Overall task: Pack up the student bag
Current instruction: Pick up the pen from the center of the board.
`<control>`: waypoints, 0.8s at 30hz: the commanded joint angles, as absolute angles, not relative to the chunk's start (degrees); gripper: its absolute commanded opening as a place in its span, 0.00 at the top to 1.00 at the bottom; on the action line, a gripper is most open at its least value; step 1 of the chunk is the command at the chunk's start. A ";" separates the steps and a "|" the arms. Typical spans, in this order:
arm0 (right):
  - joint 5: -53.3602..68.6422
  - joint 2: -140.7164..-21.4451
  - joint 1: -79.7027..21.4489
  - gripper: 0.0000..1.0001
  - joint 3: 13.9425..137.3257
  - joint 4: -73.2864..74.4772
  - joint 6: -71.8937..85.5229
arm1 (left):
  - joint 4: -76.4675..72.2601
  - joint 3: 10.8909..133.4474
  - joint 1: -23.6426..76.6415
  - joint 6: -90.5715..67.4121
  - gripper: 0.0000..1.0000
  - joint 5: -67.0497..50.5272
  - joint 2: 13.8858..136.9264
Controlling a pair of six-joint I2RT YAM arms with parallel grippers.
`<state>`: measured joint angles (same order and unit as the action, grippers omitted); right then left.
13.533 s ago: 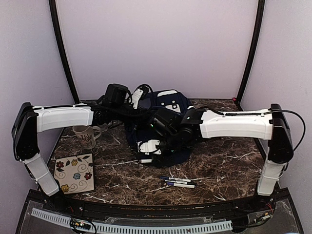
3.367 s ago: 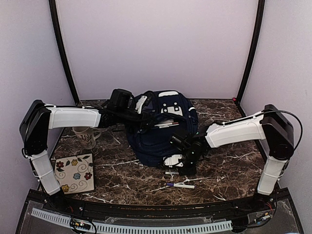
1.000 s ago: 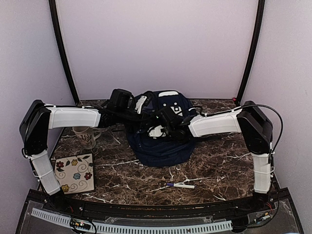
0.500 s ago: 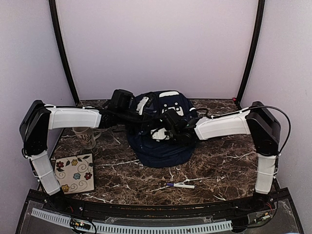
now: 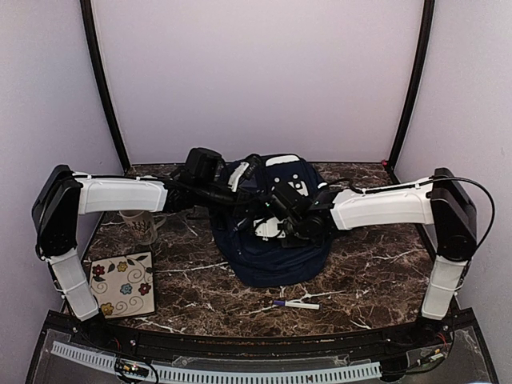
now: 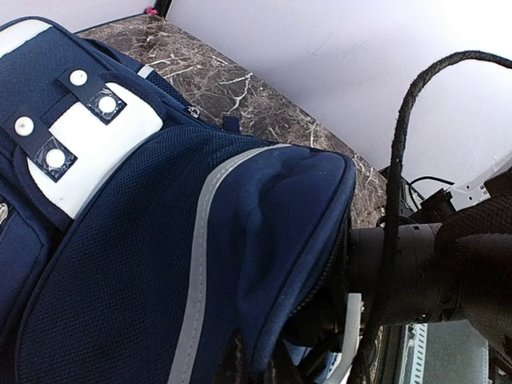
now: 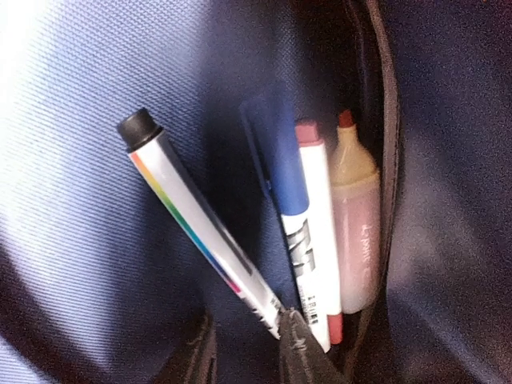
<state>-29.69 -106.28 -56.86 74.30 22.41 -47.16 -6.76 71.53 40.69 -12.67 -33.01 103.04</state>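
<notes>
One student bag [image 5: 272, 256] sits mid-table toward the back. The left gripper [image 6: 258, 366] is pinched on its pocket rim, and the right gripper [image 7: 248, 348] has its jaws apart inside over three markers [image 7: 308, 232]. A pen [image 5: 296, 305] lies crosswise in front — we judge it nearer the right arm.

Mug [image 5: 142, 226] and tile [image 5: 122, 285] lie left of the student bag [image 5: 276, 248], marker [image 5: 296, 305] before it, pens [image 7: 300, 216] inside.

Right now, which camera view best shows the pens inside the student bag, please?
The right wrist view: it looks inside the student bag at the pens, close up. The top view shows only the bag's outside; the left wrist view, its mesh and white patch, no pens.
</notes>
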 commanded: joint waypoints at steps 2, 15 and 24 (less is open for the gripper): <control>-20.38 -100.11 -59.68 0.81 73.38 24.24 -41.81 | -9.13 72.52 39.29 -12.10 1.00 -29.56 101.13; -13.41 -99.07 -59.94 0.81 73.65 28.24 -39.31 | -8.97 72.42 39.25 -11.60 1.00 -28.93 100.86; 3.13 -91.74 -60.03 0.75 70.90 39.87 -37.27 | -8.34 72.57 39.21 -10.90 1.00 -28.02 101.08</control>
<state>-6.33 -94.41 -59.81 72.38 34.00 -38.98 -6.72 71.53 39.92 -12.21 -30.30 103.04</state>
